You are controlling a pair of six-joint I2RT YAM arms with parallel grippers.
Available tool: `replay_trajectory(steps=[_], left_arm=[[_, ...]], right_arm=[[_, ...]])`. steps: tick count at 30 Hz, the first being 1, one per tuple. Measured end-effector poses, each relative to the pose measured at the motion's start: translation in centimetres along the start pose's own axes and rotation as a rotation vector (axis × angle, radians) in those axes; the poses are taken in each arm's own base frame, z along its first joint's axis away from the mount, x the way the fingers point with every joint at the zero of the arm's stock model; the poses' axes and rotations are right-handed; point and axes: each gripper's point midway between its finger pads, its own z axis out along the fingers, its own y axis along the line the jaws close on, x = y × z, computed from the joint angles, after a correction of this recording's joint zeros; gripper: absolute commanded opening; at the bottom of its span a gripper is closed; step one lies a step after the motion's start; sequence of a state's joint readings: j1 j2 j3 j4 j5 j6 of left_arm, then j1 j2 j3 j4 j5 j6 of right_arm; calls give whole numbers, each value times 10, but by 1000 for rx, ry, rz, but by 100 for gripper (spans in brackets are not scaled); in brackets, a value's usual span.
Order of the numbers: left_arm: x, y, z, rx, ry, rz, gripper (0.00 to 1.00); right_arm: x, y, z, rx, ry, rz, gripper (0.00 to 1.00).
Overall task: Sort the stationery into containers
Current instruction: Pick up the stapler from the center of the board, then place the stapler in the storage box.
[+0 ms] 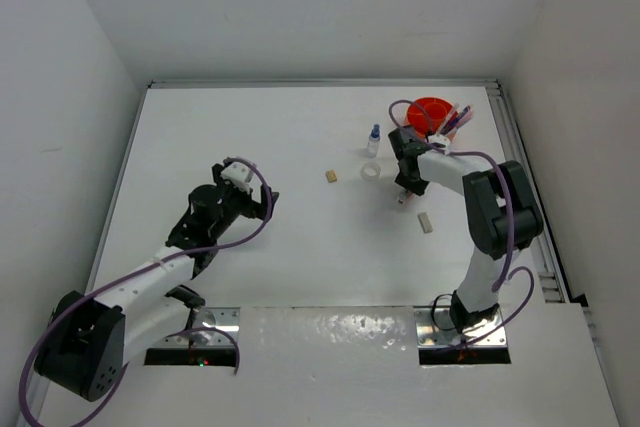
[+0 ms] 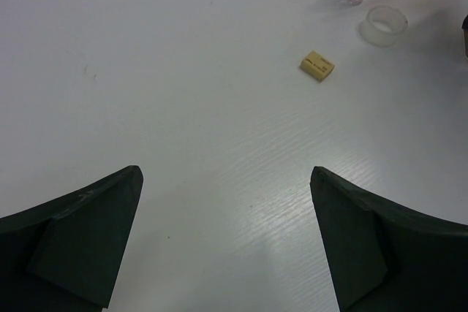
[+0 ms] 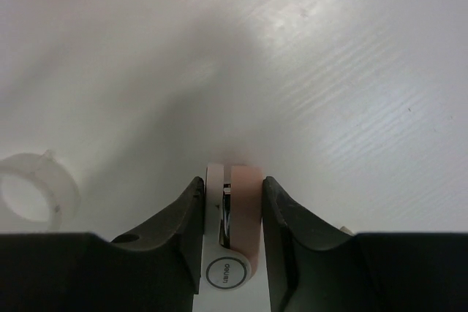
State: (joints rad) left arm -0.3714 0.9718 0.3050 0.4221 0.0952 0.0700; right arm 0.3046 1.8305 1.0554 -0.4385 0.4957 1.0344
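Observation:
My right gripper [image 3: 232,184] is shut on a pink and white mini stapler, low over the table; both fingers press its sides. From above, that gripper [image 1: 404,192] is just in front of the orange tub [image 1: 430,112], which holds several pens [image 1: 458,119]. A clear tape ring [image 1: 371,172], a blue-capped bottle [image 1: 374,139], a tan eraser [image 1: 330,176] and a white eraser [image 1: 425,221] lie on the table. My left gripper [image 2: 227,180] stands open and empty, well short of the tan eraser [image 2: 317,66].
The tape ring [image 3: 33,195] lies just left of my right fingers. White walls close the table at the back and both sides. A metal rail [image 1: 525,177] runs along the right edge.

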Motion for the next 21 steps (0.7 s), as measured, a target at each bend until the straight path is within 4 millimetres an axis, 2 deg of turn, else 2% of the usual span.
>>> replay_trajectory(steps=[3, 6, 11, 14, 17, 19, 21], left_arm=[[1, 1, 0, -3, 3, 0, 97], [2, 1, 1, -6, 7, -1, 97], [5, 5, 2, -22, 16, -2, 97], [5, 10, 2, -49, 15, -3, 97], [3, 16, 3, -75, 5, -4, 97], [2, 19, 3, -89, 1, -5, 97], [2, 23, 4, -102, -1, -7, 97]], right_arm=[[-11, 15, -12, -69, -61, -104, 0], [-33, 43, -39, -185, -180, -223, 0], [-89, 91, -89, -339, -429, -327, 0], [-134, 104, -110, -339, -613, -316, 0], [-172, 104, -115, -272, -765, -282, 0], [-189, 101, -107, -206, -829, -270, 0], [-198, 97, -91, -136, -863, -276, 0]])
